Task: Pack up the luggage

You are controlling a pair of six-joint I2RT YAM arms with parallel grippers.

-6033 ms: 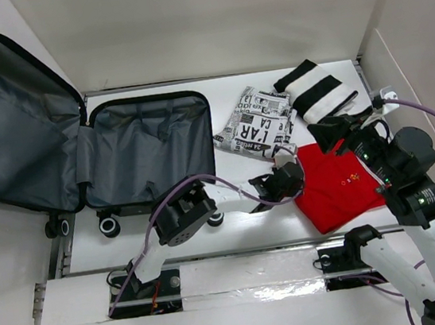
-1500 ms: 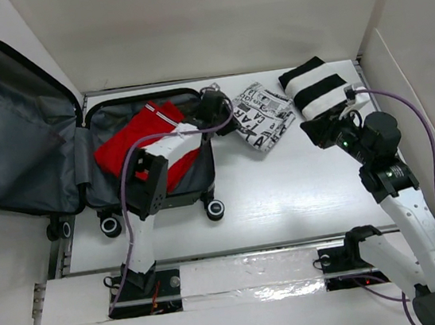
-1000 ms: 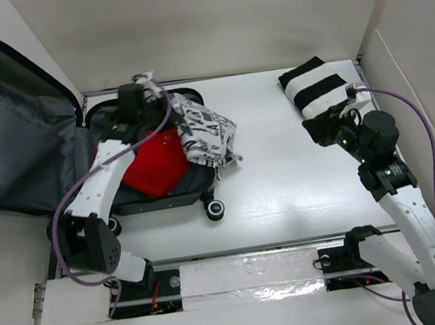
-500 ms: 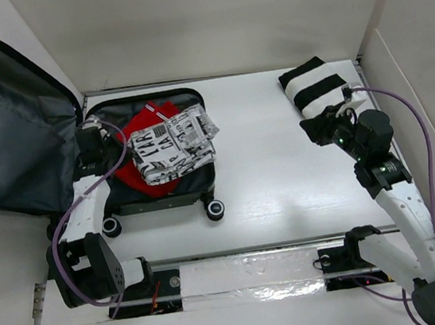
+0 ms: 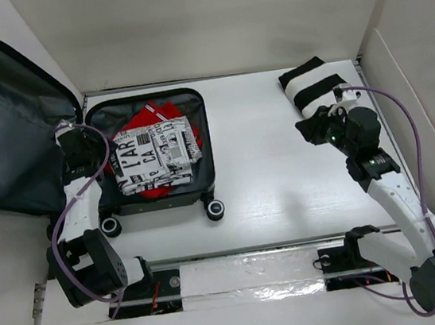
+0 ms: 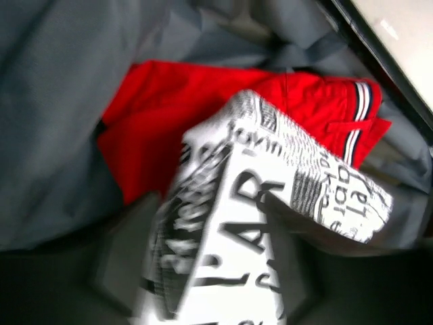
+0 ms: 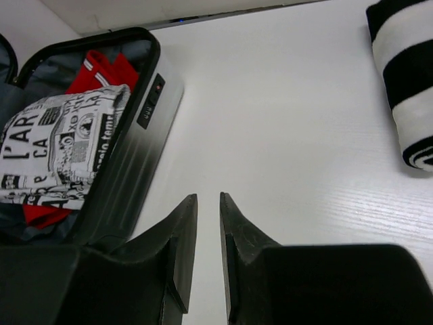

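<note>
The luggage [image 5: 204, 132] lies open at the table's left, its grey-lined lid [image 5: 13, 133] leaning back. In its base a red garment [image 5: 158, 110] lies under a folded newspaper-print garment [image 5: 156, 154]. My left gripper [image 5: 88, 157] is at the base's left edge. In its wrist view the jaws [image 6: 210, 203] stand apart, blurred, with the print cloth [image 6: 270, 169] between them over the red one [image 6: 203, 88]. My right gripper [image 5: 307, 131] hovers over bare table below a black-and-white striped garment [image 5: 316, 85]. Its fingers [image 7: 208, 196] are a narrow gap apart, with nothing between them.
The luggage's shell side and combination lock [image 7: 150, 101] face the right gripper, and its wheels [image 5: 214, 208] stand at the near side. White walls close in the table at the back and right. The striped garment [image 7: 406, 88] lies near the back right corner.
The left arm drew back to the left and lowered the print garment flat over the red one in the luggage; its jaws have spread. The right gripper edged slightly left.
</note>
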